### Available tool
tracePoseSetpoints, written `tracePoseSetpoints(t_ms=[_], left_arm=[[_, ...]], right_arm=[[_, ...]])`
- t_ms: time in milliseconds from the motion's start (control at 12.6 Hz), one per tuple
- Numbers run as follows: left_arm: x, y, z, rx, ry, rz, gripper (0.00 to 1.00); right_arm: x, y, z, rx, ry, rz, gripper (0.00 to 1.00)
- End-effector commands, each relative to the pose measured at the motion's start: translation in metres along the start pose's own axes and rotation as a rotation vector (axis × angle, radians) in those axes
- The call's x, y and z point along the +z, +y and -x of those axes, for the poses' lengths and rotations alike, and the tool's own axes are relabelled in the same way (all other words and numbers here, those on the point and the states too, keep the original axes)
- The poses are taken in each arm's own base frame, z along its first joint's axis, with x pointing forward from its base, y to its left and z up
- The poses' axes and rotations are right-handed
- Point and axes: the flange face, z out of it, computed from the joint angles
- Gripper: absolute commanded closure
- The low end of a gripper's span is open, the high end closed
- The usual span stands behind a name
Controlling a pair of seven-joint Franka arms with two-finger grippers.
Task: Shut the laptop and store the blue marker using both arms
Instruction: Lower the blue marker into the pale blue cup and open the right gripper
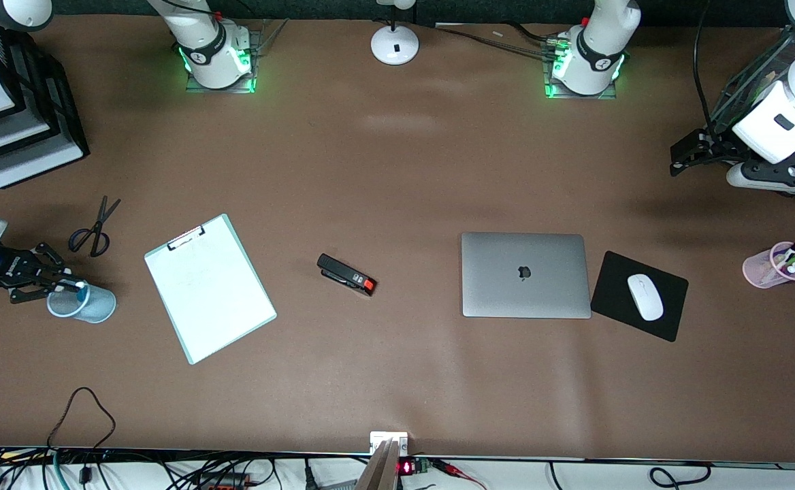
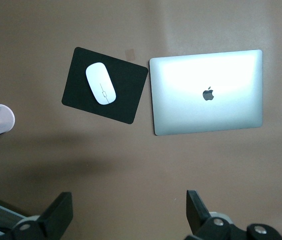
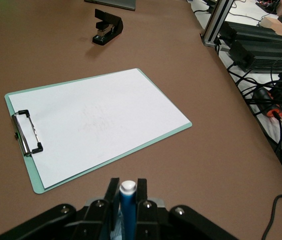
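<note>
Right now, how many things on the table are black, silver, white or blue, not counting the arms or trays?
Black: 3 - scissors, stapler, mouse pad
Silver: 1 - laptop
White: 2 - clipboard, mouse
Blue: 2 - cup, blue marker
Total: 8

White jointed arms [image 1: 789, 116] with dark grey joints, green-lit bases [image 1: 219, 58], black jaws.

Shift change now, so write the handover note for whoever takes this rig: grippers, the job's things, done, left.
Right gripper: shut on the blue marker, over the light-blue cup at the right arm's end of the table.
Left gripper: open, raised at the left arm's end, waiting.
Laptop: lid shut, flat beside the mouse pad.
Done: laptop closed.
Left: release the marker into the cup, then withdraw.
</note>
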Motion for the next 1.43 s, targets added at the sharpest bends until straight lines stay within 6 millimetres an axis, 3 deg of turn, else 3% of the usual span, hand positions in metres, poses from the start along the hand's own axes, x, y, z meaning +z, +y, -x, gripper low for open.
tracePoseSetpoints(t_ms=[0,159,238,318,397,794,1112,1350], left_arm=[[0.000,-0.003,0.003,0.022,-0.006,-0.018,0.00],[0.000,-0.004,0.003,0.021,-0.006,-0.018,0.00],[0.000,-0.004,0.003,0.021,-0.006,-0.018,0.00],[0.000,-0.003,0.003,0.022,-0.006,-0.018,0.00],[0.000,-0.003,0.003,0.022,-0.006,-0.018,0.00],[0.000,-0.003,0.003,0.022,-0.006,-0.018,0.00],[0.000,-0.003,0.003,0.022,-0.006,-0.018,0.00],[-0.001,-0.003,0.003,0.022,-0.004,-0.019,0.00]], right_arm=[[-0.004,0.004,0.004,-0.001,-0.016,0.015,1.00],[-0.002,0.003,0.007,0.007,-0.017,0.015,0.99],[-0.002,0.003,0.007,0.011,-0.017,0.015,0.92],[-0.001,0.004,0.007,0.013,-0.020,0.014,0.67],[-0.002,0.003,0.007,0.016,-0.019,0.017,0.01],[-0.016,0.010,-0.009,0.048,-0.027,0.023,0.00],[-0.043,0.019,-0.050,0.092,-0.060,-0.008,0.00],[-0.079,0.028,-0.104,0.144,-0.127,-0.025,0.00]])
